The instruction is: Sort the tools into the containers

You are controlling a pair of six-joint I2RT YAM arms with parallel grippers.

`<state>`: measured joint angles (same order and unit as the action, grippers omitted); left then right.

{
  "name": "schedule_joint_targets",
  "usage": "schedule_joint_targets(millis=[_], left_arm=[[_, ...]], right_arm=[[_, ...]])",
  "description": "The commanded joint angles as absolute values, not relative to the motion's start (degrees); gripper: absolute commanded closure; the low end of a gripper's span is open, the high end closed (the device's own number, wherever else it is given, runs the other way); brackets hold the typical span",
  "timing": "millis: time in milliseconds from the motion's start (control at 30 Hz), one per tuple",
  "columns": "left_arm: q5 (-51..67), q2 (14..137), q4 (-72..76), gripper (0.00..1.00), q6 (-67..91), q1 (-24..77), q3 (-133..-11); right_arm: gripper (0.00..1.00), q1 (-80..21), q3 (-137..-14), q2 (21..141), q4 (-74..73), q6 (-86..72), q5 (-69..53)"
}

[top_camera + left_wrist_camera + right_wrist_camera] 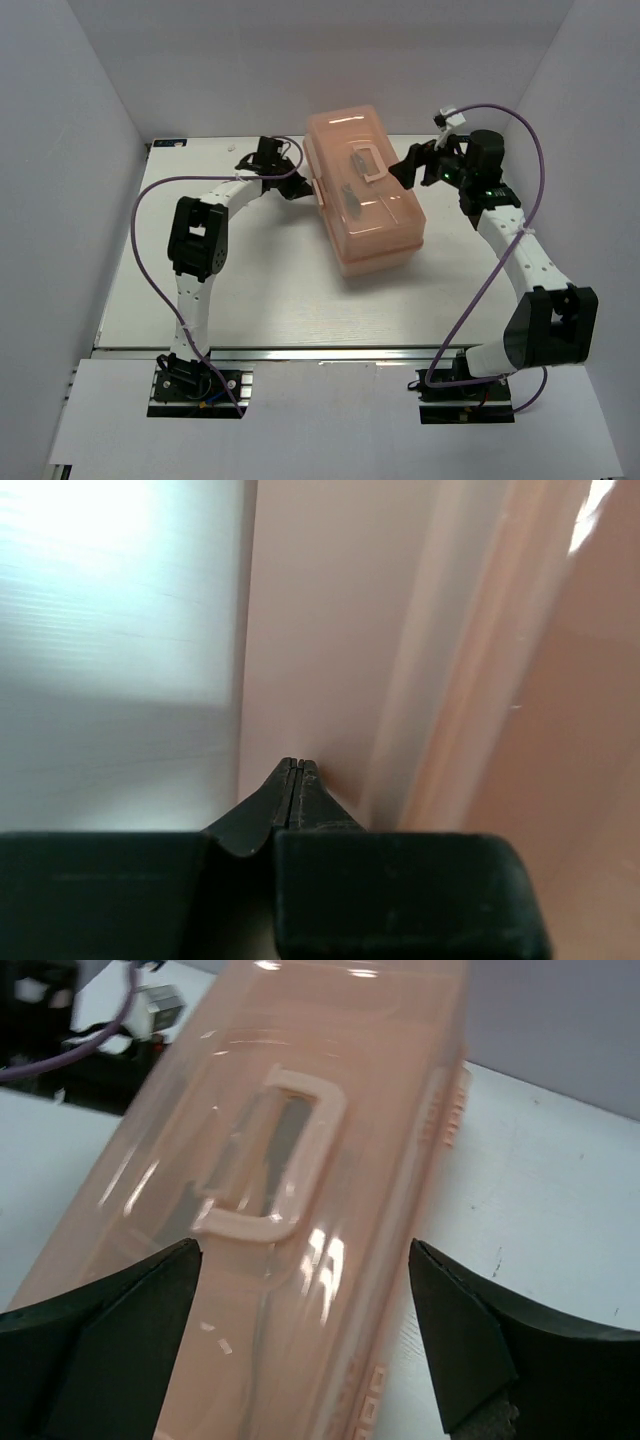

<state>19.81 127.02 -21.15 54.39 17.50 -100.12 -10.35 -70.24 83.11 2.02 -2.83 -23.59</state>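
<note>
The salmon-pink toolbox [380, 228] stands closed in the middle of the table, its lid handle [366, 162] on top. Dark tools [352, 197] show dimly through the translucent lid, also under the handle in the right wrist view [283, 1142]. My left gripper [303, 186] is shut and empty, its tips [296, 766] pressed against the toolbox's left side wall [330, 630], near the front latch [320, 188]. My right gripper [410, 166] is open and empty at the box's right side, its jaws wide apart above the lid [200, 1210] just short of the handle [300, 1090].
Grey walls enclose the table on the left, back and right. A purple cable [150, 270] loops beside the left arm and another [535, 150] arcs over the right arm. The box's hinge side [450, 1110] faces bare white table [540, 1190].
</note>
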Motion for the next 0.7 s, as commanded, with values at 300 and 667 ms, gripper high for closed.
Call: schedule_joint_targets(millis=[300,667], left_arm=[[28.1,126.9,-11.7,0.96,60.7,31.5,-99.7],[16.5,108.6,-12.7,0.71,59.2,24.5,-82.8]], right_arm=[[1.00,-14.0,-76.5,77.5,-35.0,47.4,-61.2],[1.00,-24.3,-74.0,81.3,-47.6,44.8,-31.8]])
